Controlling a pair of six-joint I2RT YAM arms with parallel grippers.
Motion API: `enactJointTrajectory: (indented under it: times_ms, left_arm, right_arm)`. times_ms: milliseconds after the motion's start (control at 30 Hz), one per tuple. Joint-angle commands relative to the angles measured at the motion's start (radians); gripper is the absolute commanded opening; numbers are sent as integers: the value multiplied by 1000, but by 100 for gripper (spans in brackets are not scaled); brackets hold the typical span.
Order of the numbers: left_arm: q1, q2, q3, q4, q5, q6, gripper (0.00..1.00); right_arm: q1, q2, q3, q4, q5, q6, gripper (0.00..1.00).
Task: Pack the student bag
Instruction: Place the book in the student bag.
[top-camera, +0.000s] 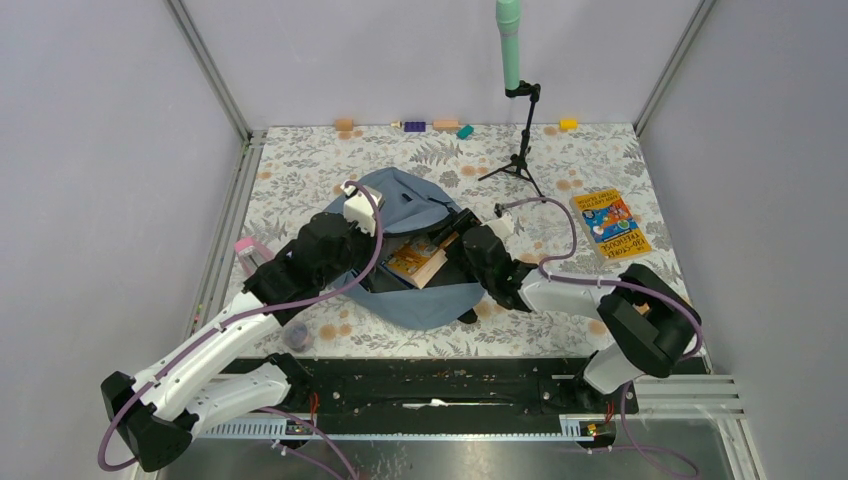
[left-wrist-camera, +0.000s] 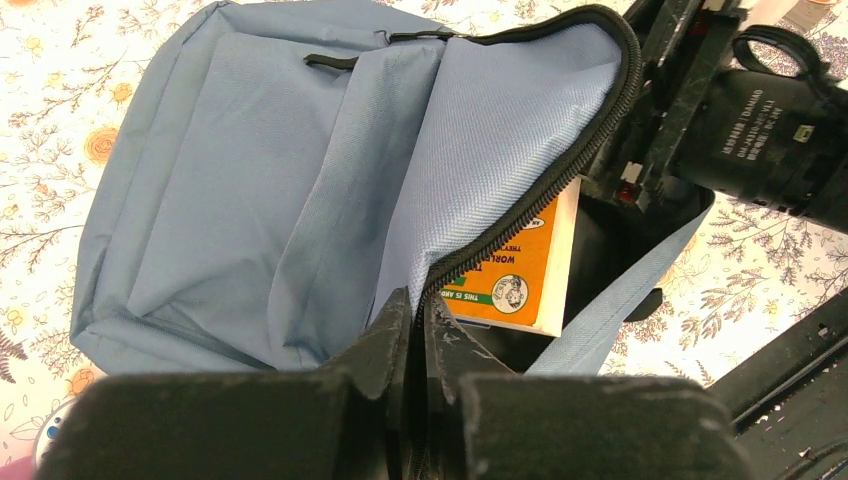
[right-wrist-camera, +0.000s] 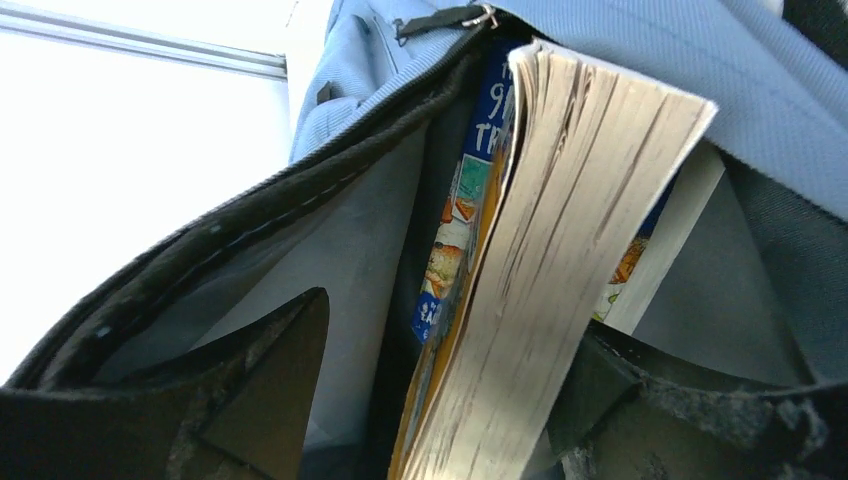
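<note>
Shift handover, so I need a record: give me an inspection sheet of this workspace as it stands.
Surface: floral tablecloth, lying flat.
Job's things: student bag unzipped, orange book standing inside; second book on the cloth, right side.
Clutter: small blocks along far edge; microphone stand.
Pincers: left pincer shut on bag's zipper edge; right pincer open, astride the orange book.
Cables: purple cables along both arms.
Surroundings: grey walls, metal frame.

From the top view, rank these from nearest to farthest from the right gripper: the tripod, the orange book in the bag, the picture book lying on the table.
1. Orange book, in the student bag's opening, right at the right gripper.
2. Tripod, farther back on the table.
3. Picture book, lying flat, off to the right side.
</note>
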Motion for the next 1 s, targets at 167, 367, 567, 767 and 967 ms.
enactJointTrajectory:
  times_ms: [167,367,567,767,967]
  left_arm:
    - [5,-12,15,66,-2,21,0]
    - [4,-9,17,64,-11,26,0]
    - [5,1,17,63,-19,30,0]
    - [5,1,18,61,-20,33,0]
    - [4,2,20,58,-9,32,0]
  right_arm:
    - [41,-202,-93,7,178,-216,79]
    - [48,-364,-191,-58,230,-339,80]
    - [19,-502,-215,-201,172,-546,98]
    - [-284,-574,-125,-517,-103,-726,100]
    - [-478,-610,-69,-681,-109,-938,100]
